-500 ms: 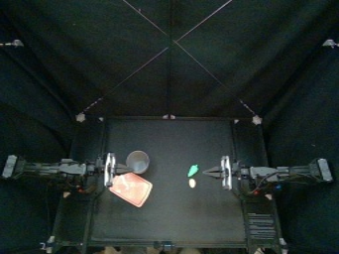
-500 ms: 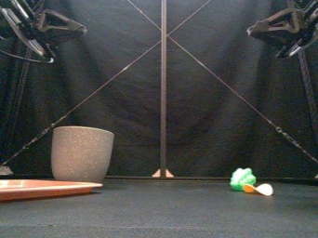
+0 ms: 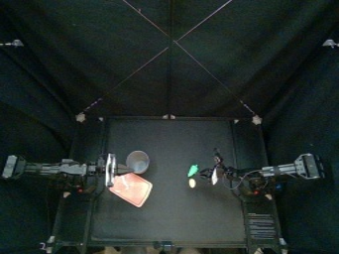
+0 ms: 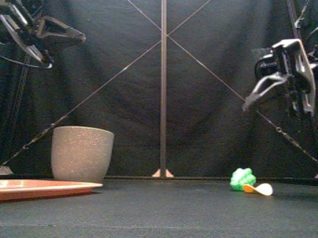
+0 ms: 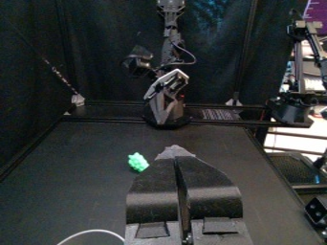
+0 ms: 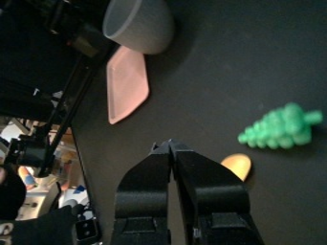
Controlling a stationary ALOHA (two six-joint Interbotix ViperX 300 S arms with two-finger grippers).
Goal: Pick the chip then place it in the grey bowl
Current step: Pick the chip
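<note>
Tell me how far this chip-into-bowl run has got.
Done: nothing yet; the small orange chip lies on the table beside the green leafy toy, away from the tall grey speckled cup. In hand: the right hand hovers near the chip, jaws together, empty. Left: descend, open, grasp the chip, carry it and drop it in the cup. The left hand rests by the flat pink tray.

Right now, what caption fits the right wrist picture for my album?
Shut fingers hover near an orange chip and green toy, with the pink tray and grey cup beyond.
</note>
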